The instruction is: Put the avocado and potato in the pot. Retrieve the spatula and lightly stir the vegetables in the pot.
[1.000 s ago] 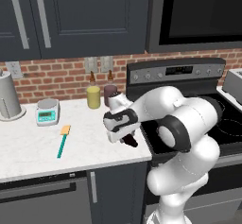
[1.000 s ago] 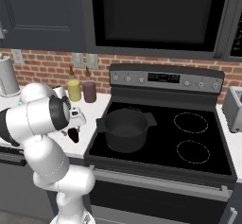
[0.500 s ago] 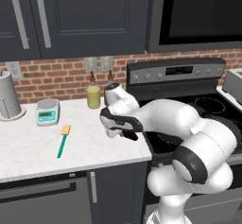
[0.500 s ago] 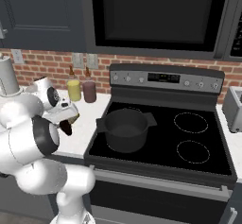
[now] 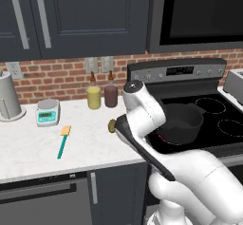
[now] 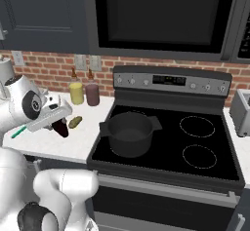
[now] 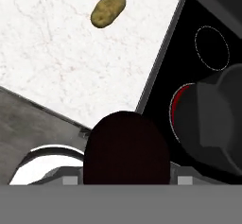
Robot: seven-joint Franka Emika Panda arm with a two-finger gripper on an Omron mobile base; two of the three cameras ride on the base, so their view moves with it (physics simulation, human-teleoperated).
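**kitchenbot_fan:** so where's the avocado (image 7: pixel 126 147) at right now? Looks like the gripper (image 6: pixel 59 125) has it, no?

**simwatcher:** yeah, in the hand view that dark purple-black lump sits right between the finger tips, so the pincer is closed onto it at a medium width, not slack. From the right base view the avocado hangs under the hand, lifted off the white counter (image 5: pixel 33 143), just beside the stove's left edge

**kitchenbot_fan:** and the pot (image 6: pixel 130 132)?

**simwatcher:** that's the bit that matters. The pot sits on the front-left burner, off to the gripper's right across the counter edge, near but not under it. So the carry probably needs to go sideways over the rim before any release. Pot looks empty as far as one can tell

**kitchenbot_fan:** potato (image 7: pixel 108 10)?

**simwatcher:** still on the counter, olive-yellow oval, lying just beyond the hand toward the brick wall, clear of the avocado. The spatula (image 5: pixel 62 141) is well apart on the left, teal handle pointing toward the counter front, tan blade at the far end, untouched
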